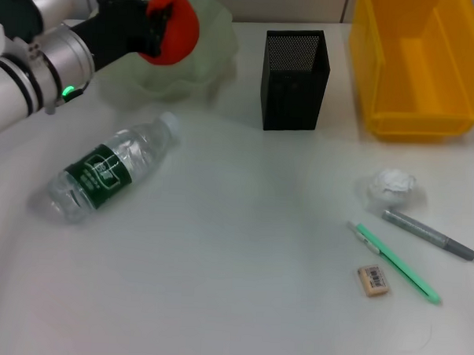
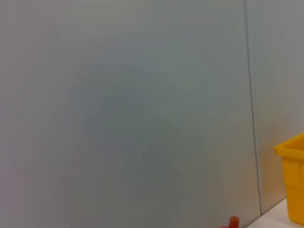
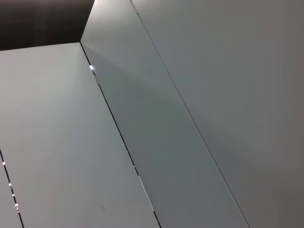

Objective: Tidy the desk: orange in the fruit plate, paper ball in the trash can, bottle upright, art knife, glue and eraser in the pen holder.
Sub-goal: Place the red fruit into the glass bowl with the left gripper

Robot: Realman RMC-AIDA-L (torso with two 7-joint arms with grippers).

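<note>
left gripper (image 1: 159, 21) clenched on orange (image 1: 174, 29), held over fruit plate (image 1: 215, 55) at desk's (image 1: 231, 303) far left. orange likely firm, smooth, rollable: grip on a narrow part, release low in plate. right gripper out of sight.

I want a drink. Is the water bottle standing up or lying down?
Lying down. The bottle rests on its side on the desk, cap pointing toward the fruit plate.
</note>
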